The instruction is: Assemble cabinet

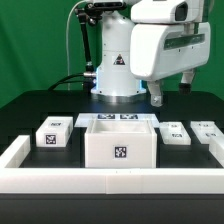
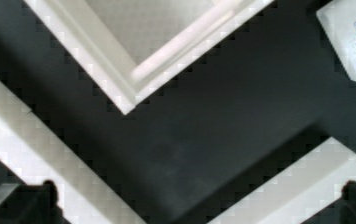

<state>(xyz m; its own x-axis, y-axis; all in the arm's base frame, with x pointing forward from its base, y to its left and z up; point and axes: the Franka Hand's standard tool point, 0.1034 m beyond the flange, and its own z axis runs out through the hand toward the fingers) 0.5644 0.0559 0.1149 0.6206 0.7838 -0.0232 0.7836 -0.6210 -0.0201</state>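
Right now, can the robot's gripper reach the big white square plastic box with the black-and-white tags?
Probably yes: the open gripper hangs higher up, and nothing covers or blocks the white box.

A robotics lab is shown. A white robot arm [image 1: 160, 45] is mounted at twelve o'clock on a black desk [image 1: 40, 105] in the exterior view. A plain green backdrop [image 1: 35, 40] is set behind it. Printed black-and-white tags [image 1: 121, 154] are fixed to a white box [image 1: 100, 145] and the smaller blocks [image 1: 52, 133] beside it.
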